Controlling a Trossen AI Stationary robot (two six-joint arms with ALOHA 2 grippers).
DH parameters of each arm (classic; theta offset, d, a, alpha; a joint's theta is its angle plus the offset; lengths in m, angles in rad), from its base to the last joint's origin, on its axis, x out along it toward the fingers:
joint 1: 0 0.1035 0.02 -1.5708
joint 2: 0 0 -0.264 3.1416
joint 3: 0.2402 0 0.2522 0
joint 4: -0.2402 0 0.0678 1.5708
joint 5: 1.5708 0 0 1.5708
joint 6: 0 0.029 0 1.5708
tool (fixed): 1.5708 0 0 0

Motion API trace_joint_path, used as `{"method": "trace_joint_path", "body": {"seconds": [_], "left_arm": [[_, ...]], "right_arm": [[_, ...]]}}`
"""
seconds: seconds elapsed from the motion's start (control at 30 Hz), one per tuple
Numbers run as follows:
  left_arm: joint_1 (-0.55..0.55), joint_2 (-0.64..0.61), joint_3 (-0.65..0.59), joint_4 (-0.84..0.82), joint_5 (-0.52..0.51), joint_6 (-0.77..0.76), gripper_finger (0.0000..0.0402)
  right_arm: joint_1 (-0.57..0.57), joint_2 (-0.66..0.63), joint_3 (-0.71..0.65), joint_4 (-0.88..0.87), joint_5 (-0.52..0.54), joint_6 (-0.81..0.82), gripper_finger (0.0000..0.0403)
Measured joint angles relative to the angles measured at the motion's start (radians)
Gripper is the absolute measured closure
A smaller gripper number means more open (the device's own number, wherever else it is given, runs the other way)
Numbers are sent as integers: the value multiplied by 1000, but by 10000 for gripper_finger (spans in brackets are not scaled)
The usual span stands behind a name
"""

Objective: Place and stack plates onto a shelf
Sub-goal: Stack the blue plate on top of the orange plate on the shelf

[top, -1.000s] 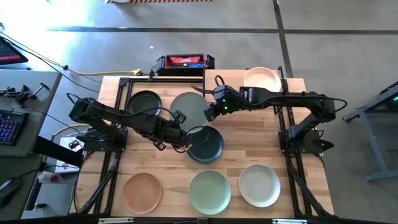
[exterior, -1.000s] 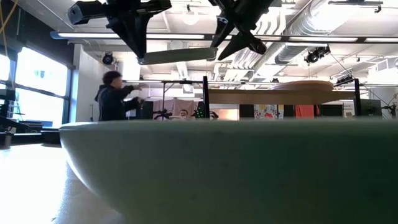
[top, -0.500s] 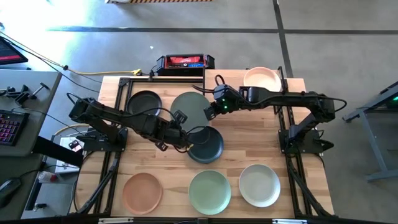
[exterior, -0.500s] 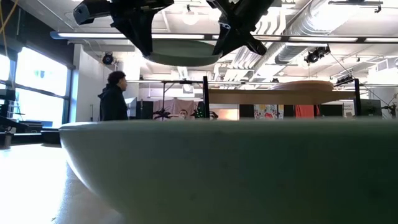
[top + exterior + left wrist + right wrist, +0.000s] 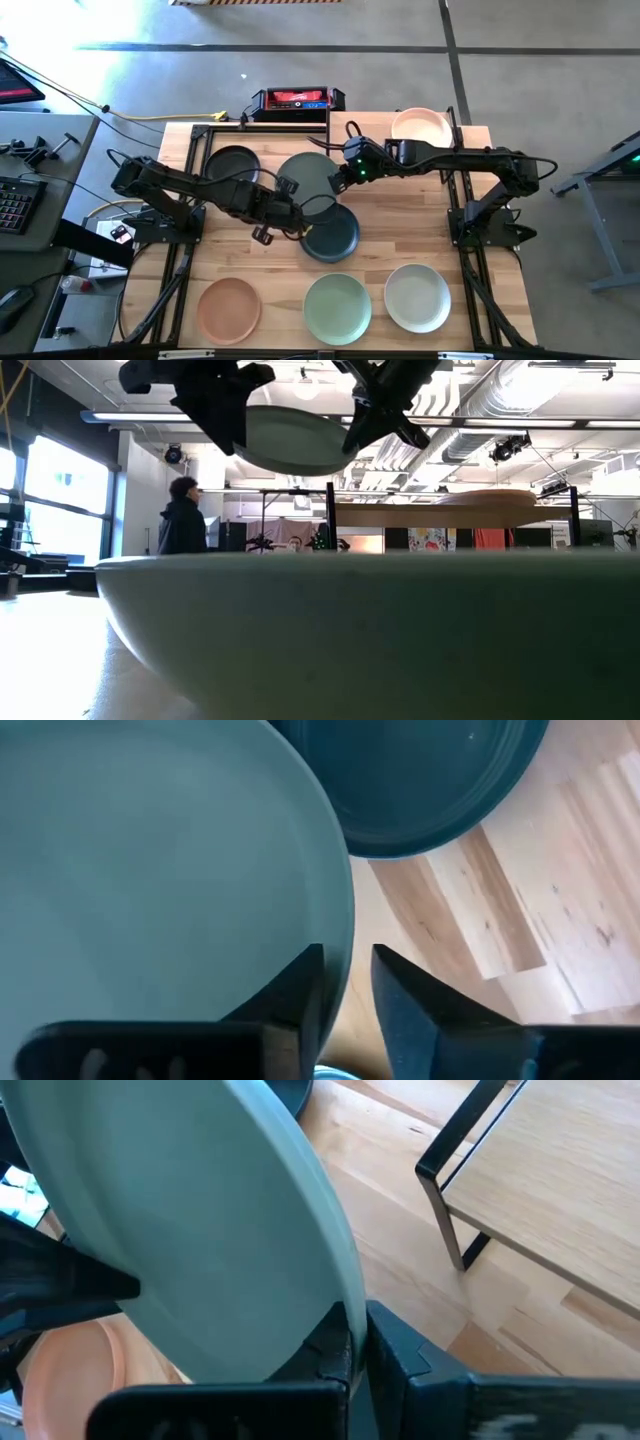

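Slatted wooden bench under two dark arms. Pale green plate held in air at bench middle, above black plate. Left gripper jaws clenched on its rim; right gripper jaws clenched on opposite rim. Plate looks stiff, matte, probably breakable and fairly light; thin rim is only real hold. Against a second ago: plate now tilted steeper, carried higher and nearer shelf. Person in room behind has lowered arm.

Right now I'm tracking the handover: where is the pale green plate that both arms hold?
In the high view, the round matte pale green plate hangs mid-table between the left gripper and right gripper, overlapping the black plate.
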Motion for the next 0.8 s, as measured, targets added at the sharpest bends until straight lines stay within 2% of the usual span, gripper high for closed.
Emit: {"method": "trace_joint_path", "body": {"seconds": [0.23, 0.6, 0.8], "left_arm": [[-8, 0, 0, 0, -30, -110, 284], [-36, 0, 2, -3, -183, -135, 288], [-35, 0, 2, -6, -197, -199, 288]], "right_arm": [[-17, -2, 0, -37, 0, -3, 403], [-86, -108, -1, -183, 16, -25, 403], [-137, -207, -1, -305, 39, -26, 403]]}}
